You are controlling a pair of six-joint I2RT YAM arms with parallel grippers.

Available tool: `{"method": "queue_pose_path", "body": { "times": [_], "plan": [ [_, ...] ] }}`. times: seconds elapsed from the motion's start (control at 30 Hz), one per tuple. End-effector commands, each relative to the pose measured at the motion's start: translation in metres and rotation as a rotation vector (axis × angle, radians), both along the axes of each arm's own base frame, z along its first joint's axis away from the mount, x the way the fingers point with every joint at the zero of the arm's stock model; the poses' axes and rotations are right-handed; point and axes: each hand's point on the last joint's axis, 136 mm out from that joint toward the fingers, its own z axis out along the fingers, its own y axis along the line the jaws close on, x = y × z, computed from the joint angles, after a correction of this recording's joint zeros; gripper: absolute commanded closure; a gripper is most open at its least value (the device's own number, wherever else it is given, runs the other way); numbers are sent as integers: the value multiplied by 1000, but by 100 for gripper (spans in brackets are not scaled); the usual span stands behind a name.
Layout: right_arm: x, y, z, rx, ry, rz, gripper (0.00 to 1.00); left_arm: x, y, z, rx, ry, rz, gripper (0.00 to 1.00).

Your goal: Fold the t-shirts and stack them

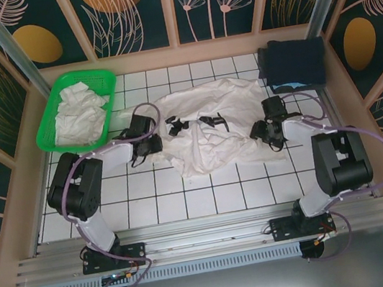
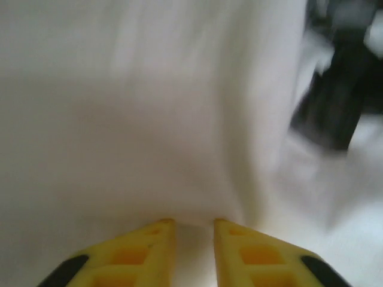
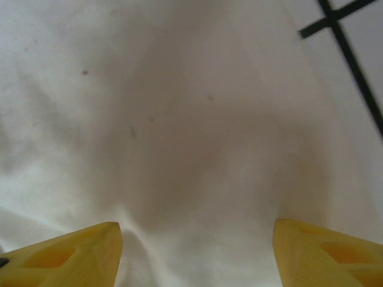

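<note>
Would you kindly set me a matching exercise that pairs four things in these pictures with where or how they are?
Things:
1. green basket
2. dark blue cloth
3. loose t-shirt
4. right gripper

Places or states:
A. fingers wide apart
B. far right corner of the table
C. middle of the table
D. far left corner of the table

Pairs: 1-D; 2-B; 3-C; 4-A
</note>
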Motion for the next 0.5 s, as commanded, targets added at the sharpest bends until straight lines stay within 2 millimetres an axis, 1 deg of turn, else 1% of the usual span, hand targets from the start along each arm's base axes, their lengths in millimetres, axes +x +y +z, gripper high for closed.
{"method": "queue_pose_path", "body": {
  "times": [0.0,0.07,0.1,0.17,0.2,0.27,0.3,0.33,0.37,0.47],
  "plan": [
    [18,-2,2,19,-45,-32,33,8,29,-27,111,29,75,89],
    [17,-10,0,8,-42,-67,33,15,50,-32,115,36,113,94],
    [17,-13,-1,14,-44,-74,33,19,60,-34,101,40,125,95],
    [17,-20,-3,19,-38,-93,34,26,73,-35,108,37,136,94],
    [16,-24,-4,17,-32,-100,33,30,80,-34,128,39,147,92],
    [18,-25,-4,15,-33,-100,33,38,80,-29,134,42,121,89],
    [19,-24,-4,19,-34,-98,33,43,78,-24,133,39,109,85],
    [21,-23,-2,27,-37,-94,33,47,75,-18,129,36,98,84],
    [22,-21,-2,37,-38,-89,33,51,71,-8,113,26,87,81],
    [25,-16,3,59,-56,-78,33,58,61,25,77,-8,45,59]
  ]
}}
